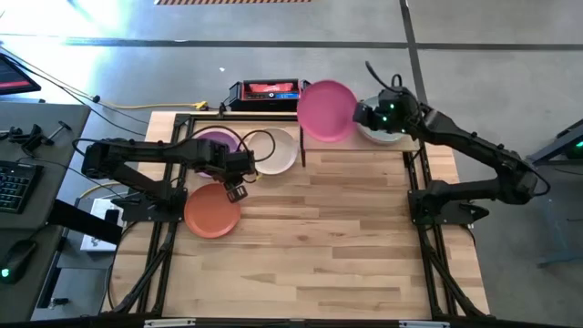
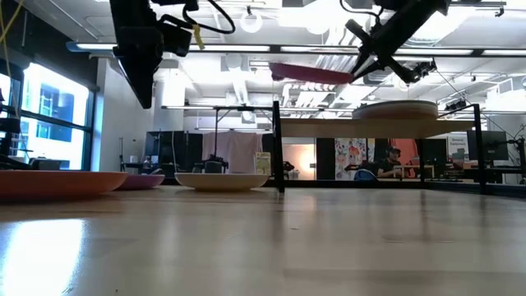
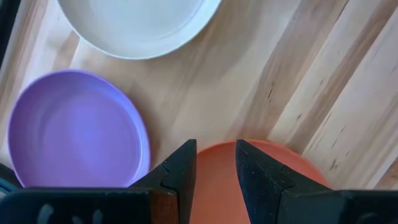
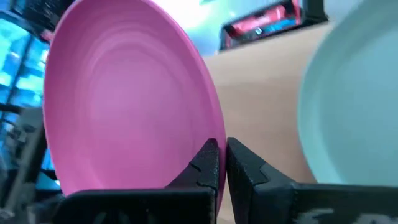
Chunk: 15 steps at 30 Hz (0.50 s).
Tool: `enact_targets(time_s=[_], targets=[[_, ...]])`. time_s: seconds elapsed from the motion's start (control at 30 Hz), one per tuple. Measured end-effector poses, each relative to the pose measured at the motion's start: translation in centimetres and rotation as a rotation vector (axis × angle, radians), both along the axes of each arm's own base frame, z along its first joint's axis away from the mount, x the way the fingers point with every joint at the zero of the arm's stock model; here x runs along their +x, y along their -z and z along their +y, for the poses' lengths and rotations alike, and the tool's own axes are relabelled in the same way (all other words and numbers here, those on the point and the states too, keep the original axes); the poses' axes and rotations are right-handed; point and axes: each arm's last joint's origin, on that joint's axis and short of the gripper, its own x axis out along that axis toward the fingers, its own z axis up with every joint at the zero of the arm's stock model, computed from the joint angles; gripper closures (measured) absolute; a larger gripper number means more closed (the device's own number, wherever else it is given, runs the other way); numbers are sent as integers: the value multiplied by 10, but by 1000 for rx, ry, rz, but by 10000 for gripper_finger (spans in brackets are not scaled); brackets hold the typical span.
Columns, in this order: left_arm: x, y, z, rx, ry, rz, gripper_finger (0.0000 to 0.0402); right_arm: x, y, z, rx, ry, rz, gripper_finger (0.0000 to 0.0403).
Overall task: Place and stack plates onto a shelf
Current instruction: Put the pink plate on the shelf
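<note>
My right gripper [image 1: 363,114] is shut on a pink plate [image 1: 326,111] held in the air over the left end of the shelf [image 2: 362,128]. A pale teal plate [image 1: 386,133] lies on the shelf's right part and shows beside the pink plate [image 4: 124,106] in the right wrist view. My left gripper [image 1: 235,179] hangs open above the table, touching nothing, over the far edge of the orange plate [image 3: 249,186]. The purple plate [image 1: 217,146], cream-white plate [image 1: 278,151] and orange plate [image 1: 212,210] rest flat on the tabletop. My right gripper pinches the pink plate's rim [image 4: 214,134] between its two fingers, on the side toward the table's right. The fingers come from the right, slanting downward [image 2: 366,57]. The plate is lifted clear, nearly level with a slight tilt, above the shelf.
A red-and-black box [image 1: 266,91] sits behind the table's far edge, with cables beside it. The shelf's thin black post [image 2: 278,148] stands just right of the cream-white plate. A keyboard [image 1: 11,182] lies off the table's left. The near half of the tabletop [image 1: 328,246] is bare wood.
</note>
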Motion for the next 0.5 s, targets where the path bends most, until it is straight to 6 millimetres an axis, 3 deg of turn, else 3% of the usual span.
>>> enact_targets(time_s=[0.5], targets=[[0,0,2,16,82,23,303,-5,-7,-16,-87,135,-47,403]])
